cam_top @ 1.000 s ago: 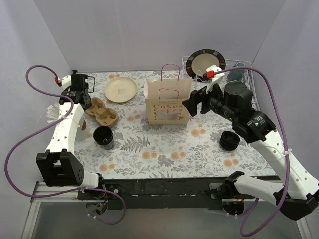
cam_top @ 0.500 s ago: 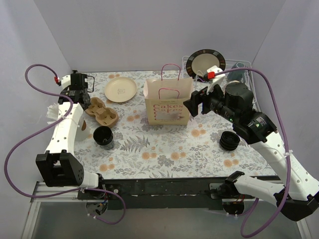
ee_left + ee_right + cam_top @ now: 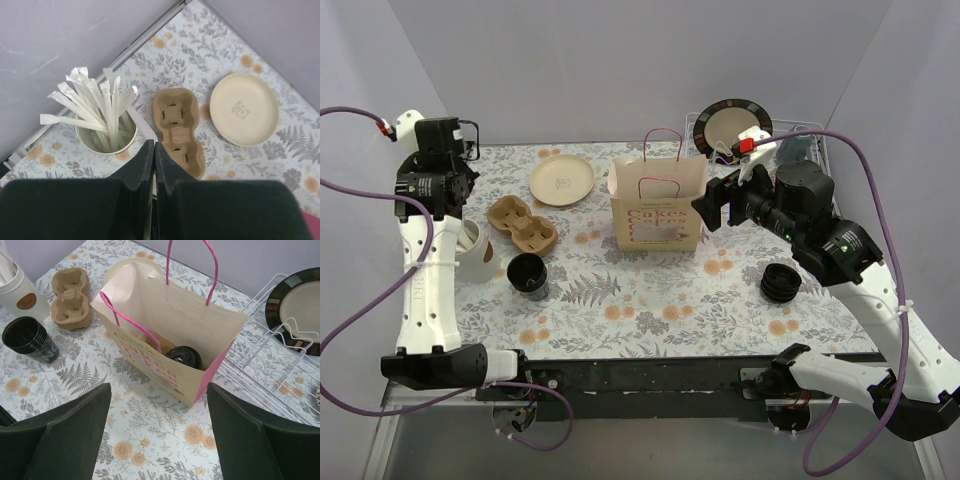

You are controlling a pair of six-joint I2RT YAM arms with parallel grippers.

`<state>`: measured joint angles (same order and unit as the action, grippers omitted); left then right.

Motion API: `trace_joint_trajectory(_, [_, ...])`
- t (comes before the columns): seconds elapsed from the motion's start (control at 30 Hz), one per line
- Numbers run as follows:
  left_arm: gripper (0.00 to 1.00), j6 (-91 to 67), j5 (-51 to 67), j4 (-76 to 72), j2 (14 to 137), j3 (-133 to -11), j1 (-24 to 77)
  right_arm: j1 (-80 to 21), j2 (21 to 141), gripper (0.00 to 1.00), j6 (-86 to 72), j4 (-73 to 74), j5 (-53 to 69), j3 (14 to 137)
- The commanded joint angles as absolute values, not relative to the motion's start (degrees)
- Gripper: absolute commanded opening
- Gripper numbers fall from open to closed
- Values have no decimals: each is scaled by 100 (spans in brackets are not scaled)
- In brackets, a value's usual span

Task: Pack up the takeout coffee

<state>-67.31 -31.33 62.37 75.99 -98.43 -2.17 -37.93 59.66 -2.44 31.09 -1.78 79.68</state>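
Note:
The tan paper bag [image 3: 658, 205] with pink handles stands open mid-table. In the right wrist view the takeout coffee [image 3: 184, 357], a black cup with a round black lid, sits upright inside the bag [image 3: 170, 315] near its right wall. My right gripper [image 3: 712, 208] hovers just right of the bag's top. Its jaws are wide open and empty [image 3: 159, 390]. My left gripper [image 3: 432, 190] is raised at the far left, above the cup of wrapped sticks. Its jaws are pressed together with a wrapped stick between them [image 3: 154, 145].
A lidless black cup [image 3: 528, 275] stands front left, with a cardboard cup carrier [image 3: 522, 224] and a white cup of wrapped sticks [image 3: 475, 250] beside it. A cream plate [image 3: 561, 180] lies at the back. Black lids [image 3: 780, 284] are stacked right. A wire rack holds a dark plate [image 3: 732, 122].
My left arm has lifted and swung back to the left, away from the cup carrier. My right gripper has barely moved, still open.

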Motion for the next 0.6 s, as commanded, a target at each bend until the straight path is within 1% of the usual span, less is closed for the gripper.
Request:
trace_joint_trajectory(0.0, [0, -6592, -2857, 6530, 7304, -10615, -237, -3771, 5985, 85, -53, 3155, -360, 8288])
trace_joint_trajectory(0.17, [0, -6504, -2225, 6820, 7295, -11310, -237, -3771, 6021, 84, -79, 3269, -308, 8446])
trace_joint_trajectory(0.3, [0, -6443, -1566, 6698, 7024, -11452, -237, -3771, 6029, 84, -70, 3401, -325, 8595])
trace_joint_trajectory(0.43, [0, -6477, -915, 6093, 6672, -11435, -237, -3771, 5994, 84, -158, 3542, -518, 8675])
trace_joint_trajectory(0.47, [0, -6478, -427, 5917, 6593, -11348, -237, -3771, 5977, 83, -263, 3568, -588, 8684])
trace_joint_trajectory(0.57, [0, -6600, 454, 5135, 6355, -11119, -237, -3771, 5889, 83, -587, 3621, -975, 8684])
